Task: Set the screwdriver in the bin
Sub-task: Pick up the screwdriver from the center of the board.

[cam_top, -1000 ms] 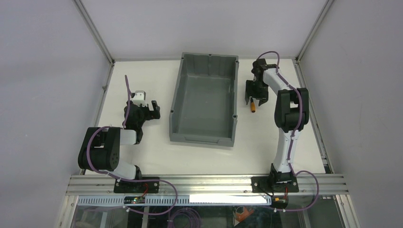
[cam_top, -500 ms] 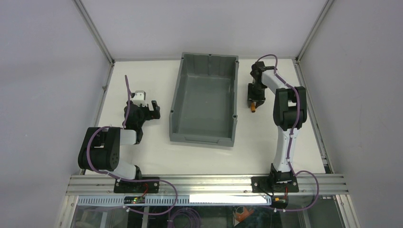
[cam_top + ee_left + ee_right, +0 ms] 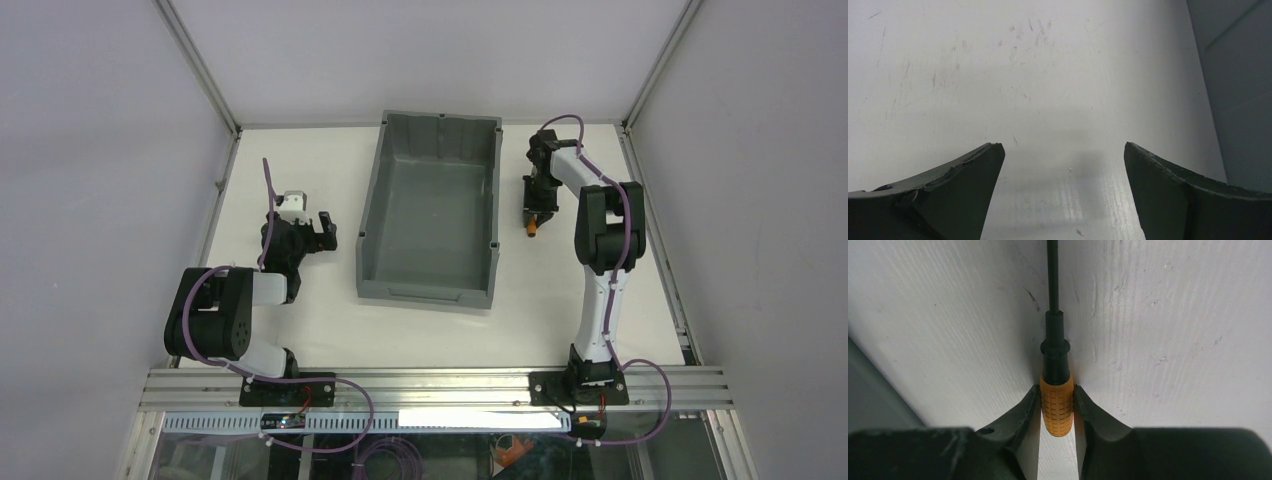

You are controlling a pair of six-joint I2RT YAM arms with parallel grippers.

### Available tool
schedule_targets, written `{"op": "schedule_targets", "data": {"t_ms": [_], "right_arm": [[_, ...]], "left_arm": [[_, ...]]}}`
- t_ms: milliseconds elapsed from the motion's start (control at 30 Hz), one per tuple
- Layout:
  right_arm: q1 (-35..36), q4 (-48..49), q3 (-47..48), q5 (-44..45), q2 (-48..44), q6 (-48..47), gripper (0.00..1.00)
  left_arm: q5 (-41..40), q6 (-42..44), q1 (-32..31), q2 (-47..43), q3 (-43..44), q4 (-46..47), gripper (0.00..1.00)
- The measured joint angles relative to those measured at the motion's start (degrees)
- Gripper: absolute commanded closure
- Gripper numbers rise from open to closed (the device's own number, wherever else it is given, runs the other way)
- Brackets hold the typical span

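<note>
White tabletop (image 3: 1173, 315), scratched. We note right gripper (image 3: 1057, 392) jaws closed on screwdriver (image 3: 1056, 410) handle, shaft running ahead of them. Left gripper (image 3: 1063, 150) gapes, empty. Grasp step; next, we judge: lift clear, cross bin (image 3: 428, 135) wall beside jaws.

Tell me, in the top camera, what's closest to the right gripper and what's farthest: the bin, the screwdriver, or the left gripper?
1. screwdriver, clamped in the right gripper itself.
2. bin, just to its left.
3. left gripper, far left, beyond the bin.
</note>
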Motion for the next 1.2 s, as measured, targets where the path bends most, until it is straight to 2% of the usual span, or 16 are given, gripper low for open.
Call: {"op": "schedule_targets", "data": {"t_ms": [333,867,1200], "right_arm": [[-0.5,0.0,0.0,-1.9,-2.2,0.2,0.98],[-1.1,-1.6,0.1,-4.8,-18.2,1.1,1.0],[-1.1,-3.3,2.7,-13.4,-28.2,3.2,1.0]], "left_arm": [[0.0,0.0,0.0,0.0,0.0,0.0,0.01],[0.0,0.0,0.0,0.0,0.0,0.0,0.01],[0.0,0.0,0.0,0.0,0.0,0.0,0.01]]}}
